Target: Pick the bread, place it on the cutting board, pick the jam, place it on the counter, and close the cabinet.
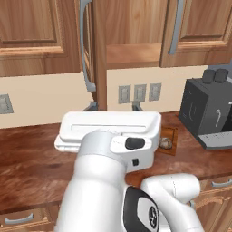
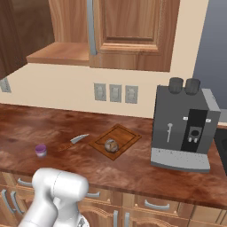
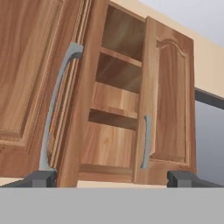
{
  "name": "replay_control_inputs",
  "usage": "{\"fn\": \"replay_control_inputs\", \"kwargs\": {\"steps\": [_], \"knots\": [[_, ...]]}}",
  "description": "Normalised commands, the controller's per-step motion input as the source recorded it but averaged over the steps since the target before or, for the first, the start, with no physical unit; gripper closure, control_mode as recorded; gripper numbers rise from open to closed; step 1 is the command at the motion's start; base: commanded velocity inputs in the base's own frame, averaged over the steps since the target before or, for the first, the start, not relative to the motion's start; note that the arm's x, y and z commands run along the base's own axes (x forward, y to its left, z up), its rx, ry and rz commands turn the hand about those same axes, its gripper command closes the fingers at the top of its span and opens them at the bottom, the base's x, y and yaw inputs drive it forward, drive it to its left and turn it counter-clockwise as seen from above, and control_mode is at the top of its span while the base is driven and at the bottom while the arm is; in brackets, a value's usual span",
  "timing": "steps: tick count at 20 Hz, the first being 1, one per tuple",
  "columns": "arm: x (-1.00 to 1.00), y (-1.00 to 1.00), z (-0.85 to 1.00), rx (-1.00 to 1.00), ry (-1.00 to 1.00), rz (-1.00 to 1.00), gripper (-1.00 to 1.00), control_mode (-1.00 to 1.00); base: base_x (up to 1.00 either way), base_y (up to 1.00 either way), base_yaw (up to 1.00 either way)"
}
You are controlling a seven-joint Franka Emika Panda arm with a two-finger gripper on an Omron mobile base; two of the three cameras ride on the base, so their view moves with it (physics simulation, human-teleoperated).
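Observation:
The bread (image 2: 110,145) lies on the cutting board (image 2: 122,133), and shows again as a bread (image 1: 165,143) on the cutting board (image 1: 171,134) just right of my hand. The jam (image 2: 41,150) stands upright on the counter (image 2: 146,166), left of the board. The cabinet (image 3: 118,109) has its left door (image 3: 83,87) swung out edge-on, with the shelves bare behind it; its right door (image 3: 168,100) is closed. My gripper (image 3: 112,179) is open with nothing between its fingers, below the cabinet and looking up at it. The same gripper (image 1: 113,107) points at the back wall under the open door (image 1: 99,50).
A grey-bladed knife (image 2: 75,140) lies between the jar and the board. A dark coffee machine (image 2: 184,128) stands at the right of the counter. Wall sockets (image 2: 115,93) sit behind. The long grey door handle (image 3: 54,109) hangs close to my left fingertip (image 3: 41,178).

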Motion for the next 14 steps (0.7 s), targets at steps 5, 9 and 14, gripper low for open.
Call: {"fn": "replay_control_inputs", "kwargs": {"steps": [5,9,14], "knots": [[0.13,0.3,0.0,0.0,0.0,-0.03,-1.0,-1.0,0.0,0.0,0.0],[0.14,0.24,0.0,0.0,-0.01,-0.08,-1.0,-1.0,0.0,0.0,0.0],[0.15,0.22,-0.01,0.0,0.0,-0.1,-1.0,-1.0,0.0,0.0,0.0]]}}
